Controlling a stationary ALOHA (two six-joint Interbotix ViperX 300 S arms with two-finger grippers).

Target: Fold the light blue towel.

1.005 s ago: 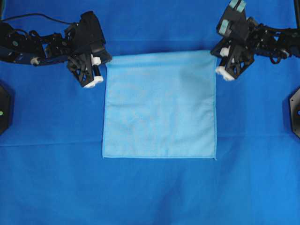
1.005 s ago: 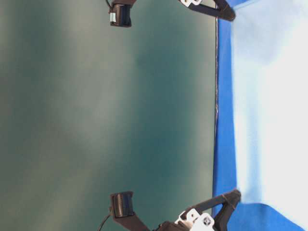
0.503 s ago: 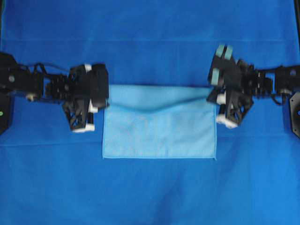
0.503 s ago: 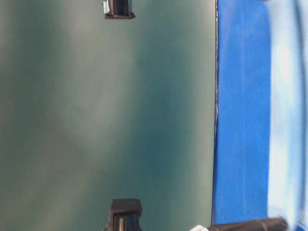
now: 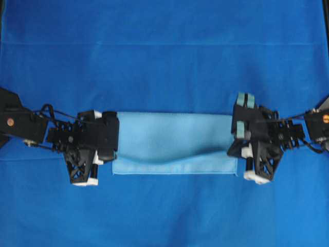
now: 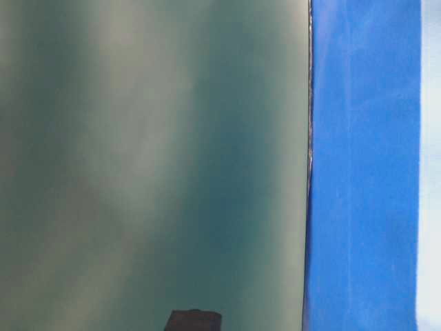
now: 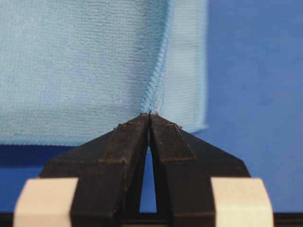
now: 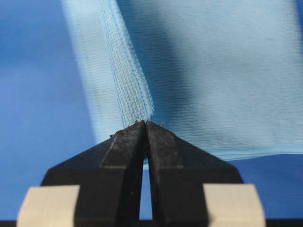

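The light blue towel (image 5: pixel 175 136) lies on the sheet, folded over on itself into a wide band, with a strip of the lower layer showing along its near edge. My left gripper (image 5: pixel 113 150) is shut on the towel's left corner hem; the left wrist view shows the gripper (image 7: pixel 149 116) pinching the hem of the towel (image 7: pixel 71 61). My right gripper (image 5: pixel 238 148) is shut on the right corner; the right wrist view shows the gripper (image 8: pixel 145 123) pinching the hem of the towel (image 8: pixel 213 71). The table-level view shows only a pale edge of the towel (image 6: pixel 432 165).
A deep royal-blue sheet (image 5: pixel 164 62) covers the whole table under the towel and also shows in the table-level view (image 6: pixel 365 165). A dull green backdrop (image 6: pixel 151 165) fills the rest of that view. Both arms reach in from the sides.
Both grippers have carried the towel's far edge toward the near edge, laying the upper half over the lower one. The visible towel went from a full square to a narrow band.
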